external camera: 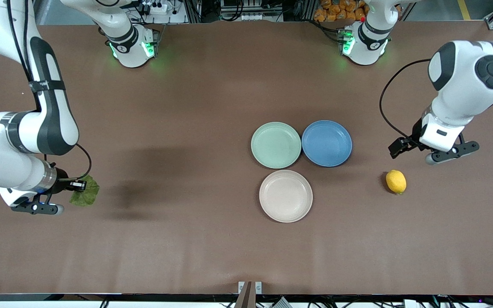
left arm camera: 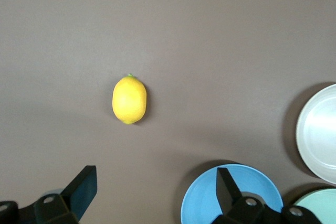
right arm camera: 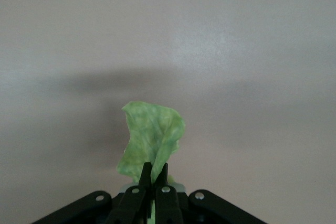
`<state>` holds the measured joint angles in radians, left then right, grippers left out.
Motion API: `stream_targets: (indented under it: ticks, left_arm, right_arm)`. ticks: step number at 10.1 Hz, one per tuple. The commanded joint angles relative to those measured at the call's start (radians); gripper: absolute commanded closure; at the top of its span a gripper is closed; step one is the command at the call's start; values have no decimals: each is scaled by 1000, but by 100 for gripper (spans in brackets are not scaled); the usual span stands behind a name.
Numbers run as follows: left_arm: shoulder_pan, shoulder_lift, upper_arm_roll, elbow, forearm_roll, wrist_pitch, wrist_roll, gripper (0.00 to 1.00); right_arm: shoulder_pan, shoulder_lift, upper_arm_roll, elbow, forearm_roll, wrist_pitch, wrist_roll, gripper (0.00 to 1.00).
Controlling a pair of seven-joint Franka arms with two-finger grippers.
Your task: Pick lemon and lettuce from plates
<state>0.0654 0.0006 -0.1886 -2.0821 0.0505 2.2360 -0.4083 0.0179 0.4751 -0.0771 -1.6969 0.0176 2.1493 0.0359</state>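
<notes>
- Three plates [external camera: 276, 145] sit bare mid-frame in the front view; the lemon [external camera: 396, 181] lies on the table at right.
- Lemon [left arm camera: 129, 99] at center of the left wrist view, left gripper [left arm camera: 152, 192] spread apart, holding nothing.
- Right gripper [right arm camera: 154, 174] pinches the lettuce [right arm camera: 152, 135] low in the right wrist view; only setting it down seems left.

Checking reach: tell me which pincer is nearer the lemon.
Left. The left pincer, open, hangs high above the table; the right pincer, at the right arm's end, is shut on the lettuce.
</notes>
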Motion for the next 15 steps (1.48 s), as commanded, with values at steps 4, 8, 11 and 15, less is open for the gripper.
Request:
stream_targets:
  ticks: [4,8,11,15]
  left_arm:
    - [-104,-24,84,222,-17,-258,130,0]
    - [-105,-24,86,385,-21,-499,268,0]
    - [-104,-10,77,503,-40,-620,281,0]
    - [-98,-13,77,534,-66,-648,281,0]
  right_arm:
    - [-88,-9,100,-219,1,270,-7,71]
    - [-90,-90,100,-216,1,241,-11,0]
    - [-114,-202,100,-208,7,150,-10,0]
    - [-111,-309,99,-104,5,-96,-11,0]
